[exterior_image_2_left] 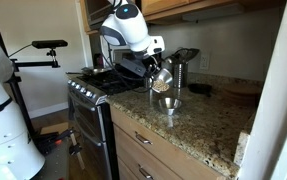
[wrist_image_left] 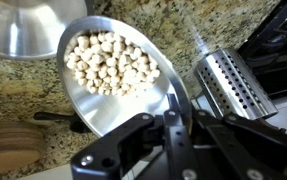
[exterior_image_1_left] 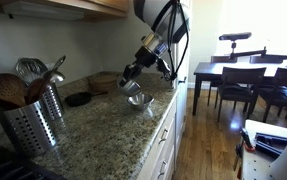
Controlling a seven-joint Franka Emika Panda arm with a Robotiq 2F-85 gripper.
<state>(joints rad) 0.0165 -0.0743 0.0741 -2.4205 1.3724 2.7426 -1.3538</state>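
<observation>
Beans (wrist_image_left: 108, 62), pale and round, lie heaped in a shallow metal bowl (wrist_image_left: 118, 108), gathered toward its far end. The gripper (wrist_image_left: 173, 120) has its jaws drawn tight on the bowl's rim, probably so the fingers stay clear of the load. The held bowl hangs above the granite counter (wrist_image_left: 218, 25), beside and above a steel bowl (wrist_image_left: 18, 30). A perforated utensil holder (wrist_image_left: 228, 85) stands apart to the right in the wrist view.
</observation>
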